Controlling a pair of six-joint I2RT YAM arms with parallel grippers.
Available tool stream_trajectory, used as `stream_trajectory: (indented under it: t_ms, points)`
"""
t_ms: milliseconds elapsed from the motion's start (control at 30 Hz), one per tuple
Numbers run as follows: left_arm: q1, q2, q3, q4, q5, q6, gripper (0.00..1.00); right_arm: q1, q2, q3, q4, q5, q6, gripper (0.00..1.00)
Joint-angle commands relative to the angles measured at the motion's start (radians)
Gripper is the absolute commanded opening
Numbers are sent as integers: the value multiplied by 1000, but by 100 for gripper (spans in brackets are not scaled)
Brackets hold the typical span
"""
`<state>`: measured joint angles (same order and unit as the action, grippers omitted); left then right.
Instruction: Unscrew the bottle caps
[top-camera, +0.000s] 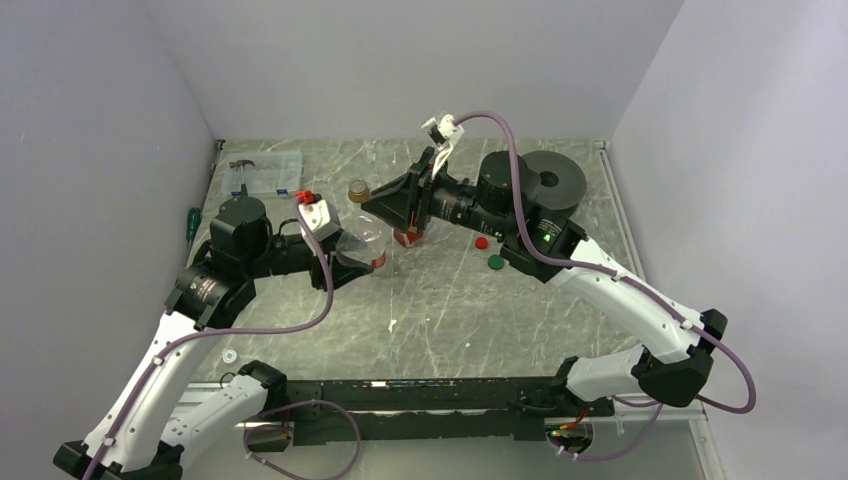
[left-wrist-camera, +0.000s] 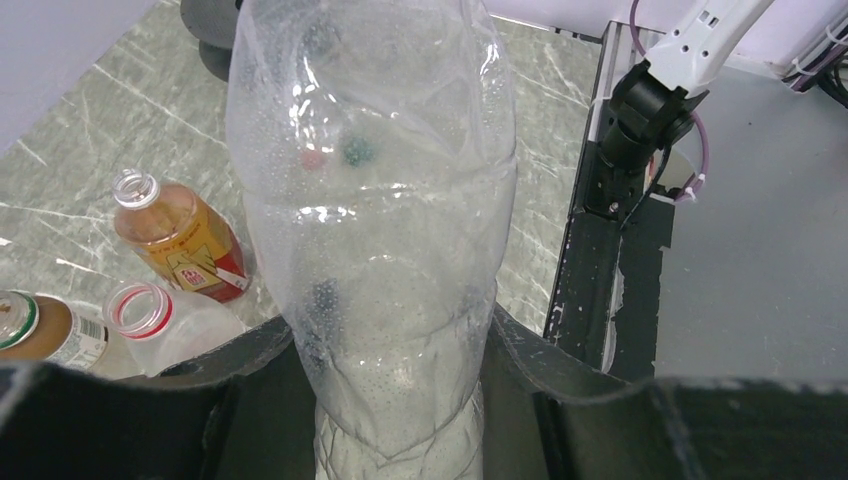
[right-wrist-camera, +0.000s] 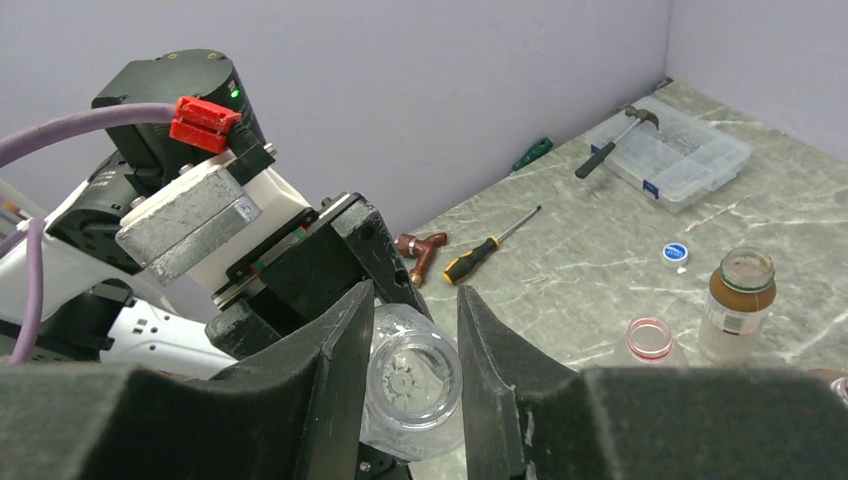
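Observation:
My left gripper (top-camera: 335, 262) is shut on the plain clear bottle (top-camera: 358, 243) and holds it sideways above the table; its body fills the left wrist view (left-wrist-camera: 380, 200). The bottle's open mouth (right-wrist-camera: 412, 375) has no cap and sits between the fingers of my right gripper (top-camera: 392, 215), which stand close on either side of it. A red cap (top-camera: 481, 242) and a green cap (top-camera: 495, 262) lie on the table. The amber bottle (right-wrist-camera: 740, 300), the short red-ringed bottle (right-wrist-camera: 650, 340) and the red-labelled bottle (left-wrist-camera: 180, 240) stand open. A white cap with a blue top shows.
A large black spool (top-camera: 555, 180) sits at the back right. A clear parts box (right-wrist-camera: 670, 150) with a hammer (right-wrist-camera: 610, 135) is at the back left. Screwdrivers (right-wrist-camera: 490, 245) and the small blue-white cap (right-wrist-camera: 676, 253) lie near the left wall.

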<state>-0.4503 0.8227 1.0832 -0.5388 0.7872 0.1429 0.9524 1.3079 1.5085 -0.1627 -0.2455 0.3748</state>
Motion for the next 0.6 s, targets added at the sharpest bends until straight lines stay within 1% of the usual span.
stream_trajectory:
  t_ms: [0,67,133,167,200,233,267,333,367,400,433,567]
  points:
    - [1,-11,5,69,-24,-19,0,12,21,28,-44,69,-1,30]
    - [1,-13,5,72,-33,-19,0,14,16,17,-37,62,1,29]
    - [1,-13,3,77,-43,-25,0,16,13,14,-29,59,4,16]
    - [1,-9,3,76,-45,-31,4,18,10,17,-28,60,1,9]
    - [1,-3,4,68,-42,-37,23,19,8,21,-32,64,-3,3]
    - [1,3,4,59,-54,-50,53,19,5,25,-37,70,-10,0]
    - [1,9,3,53,-59,-57,69,19,1,30,-44,76,-19,0]
    - [1,16,11,20,-69,-44,76,19,-8,40,-65,93,-37,0]
    - [1,16,12,14,-80,-41,84,19,-11,45,-74,102,-47,0]
    - [1,14,11,13,-97,-45,96,19,-17,47,-83,110,-57,0]
    - [1,12,7,11,-120,-58,99,19,-23,47,-92,118,-70,0]
    - [1,30,22,-48,-172,-72,99,19,-40,42,-137,151,-124,0]
